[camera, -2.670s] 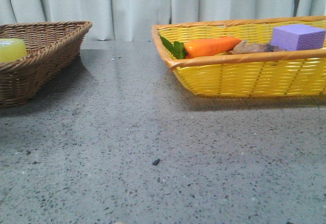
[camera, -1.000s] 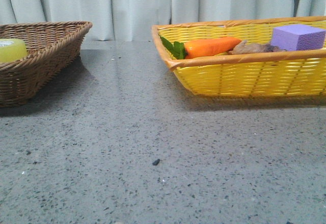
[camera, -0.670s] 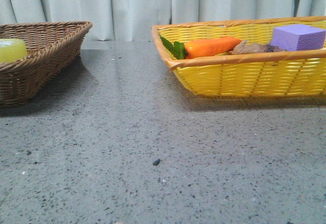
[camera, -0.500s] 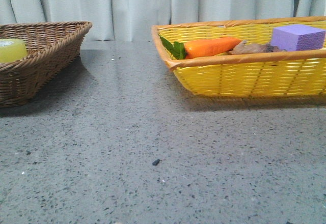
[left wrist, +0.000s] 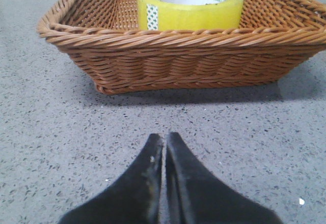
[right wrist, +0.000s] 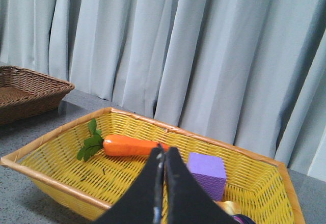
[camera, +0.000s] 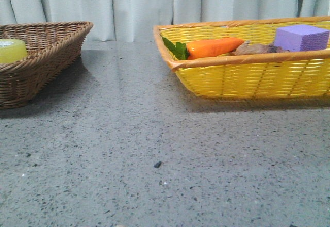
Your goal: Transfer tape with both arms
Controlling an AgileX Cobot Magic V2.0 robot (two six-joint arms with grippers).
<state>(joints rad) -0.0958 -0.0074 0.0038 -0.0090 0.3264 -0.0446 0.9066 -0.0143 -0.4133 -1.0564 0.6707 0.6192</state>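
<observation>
My left gripper [left wrist: 164,147], fingers pressed together on nothing, sits low over the grey table [left wrist: 51,132] at the bottom centre of its wrist view, facing the brown wicker basket [left wrist: 183,56] where the tape [left wrist: 189,7] lies flat at top centre. My right gripper [right wrist: 164,160], likewise closed and empty, hangs before the yellow basket [right wrist: 56,175] holding the carrot [right wrist: 130,145] and purple foam block [right wrist: 207,173]. In the front view, neither arm shows; the tape peeks over the brown rim at far left.
</observation>
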